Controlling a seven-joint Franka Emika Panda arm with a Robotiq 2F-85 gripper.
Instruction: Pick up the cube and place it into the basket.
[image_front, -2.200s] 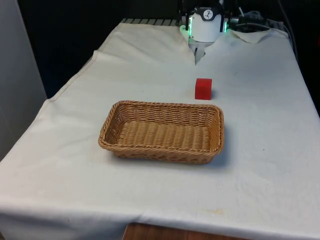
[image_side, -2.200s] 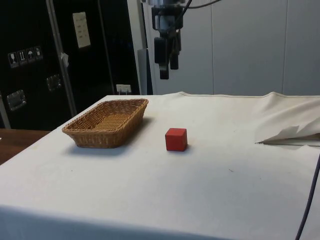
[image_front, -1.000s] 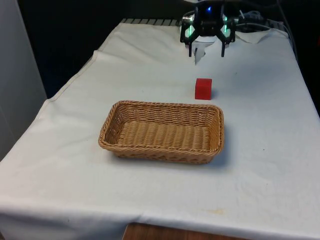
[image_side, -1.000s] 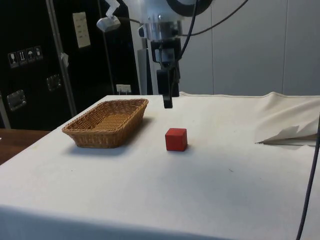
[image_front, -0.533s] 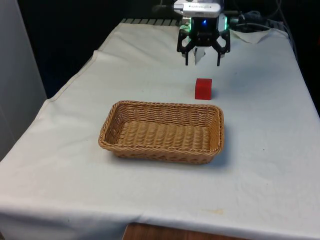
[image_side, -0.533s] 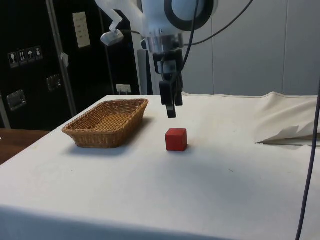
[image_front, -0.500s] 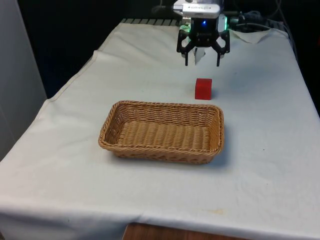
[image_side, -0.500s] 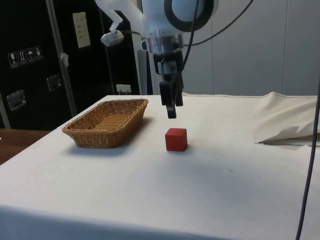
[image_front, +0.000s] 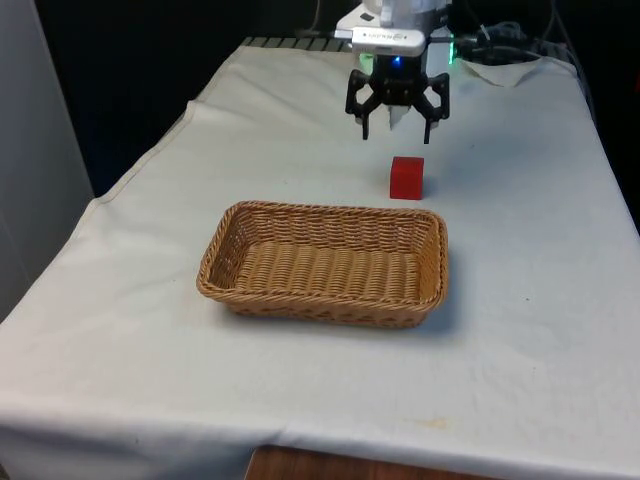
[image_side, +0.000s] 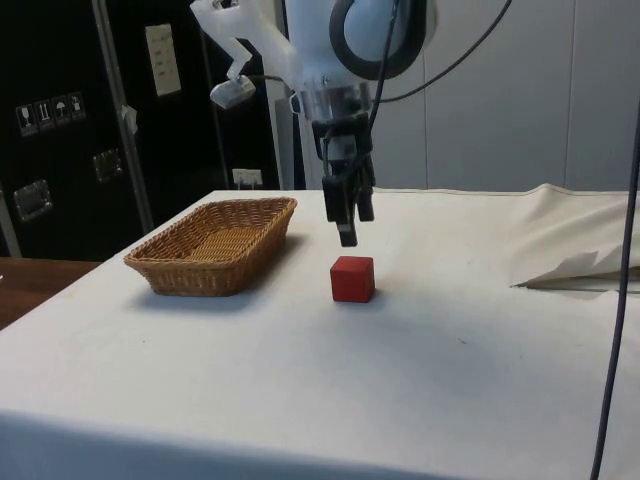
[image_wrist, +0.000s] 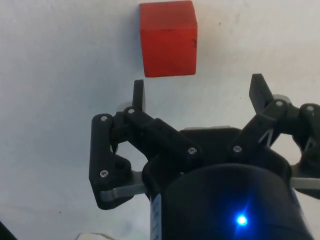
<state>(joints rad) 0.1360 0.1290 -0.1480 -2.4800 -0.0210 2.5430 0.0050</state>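
Gripper (image_front: 397, 132) hangs spread wide above the table — red cube (image_front: 406, 178) lies just beside, untouched.

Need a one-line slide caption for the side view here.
Open gripper hangs just above the red cube on the white cloth, wicker basket waiting empty nearby.

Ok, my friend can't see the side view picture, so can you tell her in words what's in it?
A black two-finger gripper on a white robot arm hangs open just above a small red cube that sits on a white tablecloth. An empty woven wicker basket sits on the cloth a little way from the cube, towards the dark cabinets.
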